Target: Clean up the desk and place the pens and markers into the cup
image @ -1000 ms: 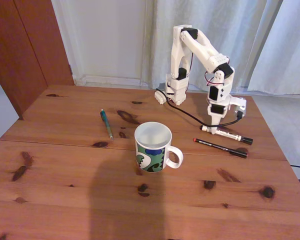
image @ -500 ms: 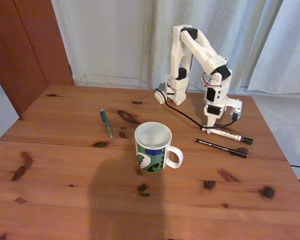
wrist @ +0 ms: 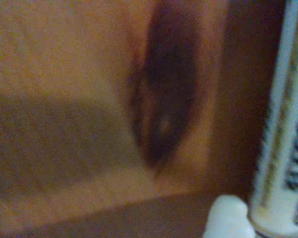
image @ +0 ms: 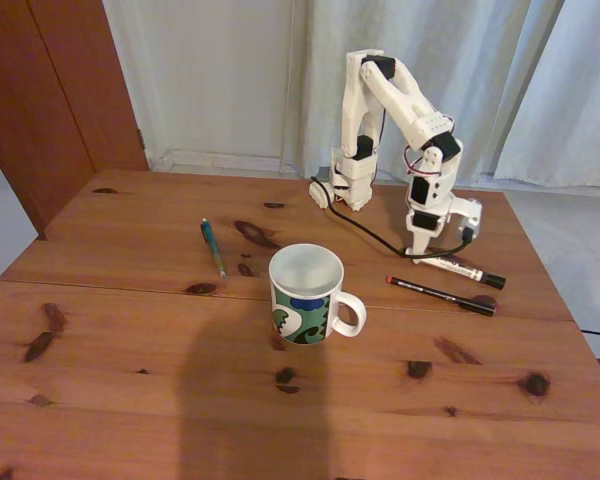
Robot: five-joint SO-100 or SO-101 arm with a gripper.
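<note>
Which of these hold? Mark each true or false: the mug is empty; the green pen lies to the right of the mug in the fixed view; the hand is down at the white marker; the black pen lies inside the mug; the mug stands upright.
1. The mug is empty. True: its white inside shows nothing in it.
2. The green pen lies to the right of the mug. False: in the fixed view it lies to the mug's left.
3. The hand is down at the white marker. True: it stands at the marker's white end.
4. The black pen lies inside the mug. False: it lies on the desk, right of the mug.
5. The mug stands upright. True.
</note>
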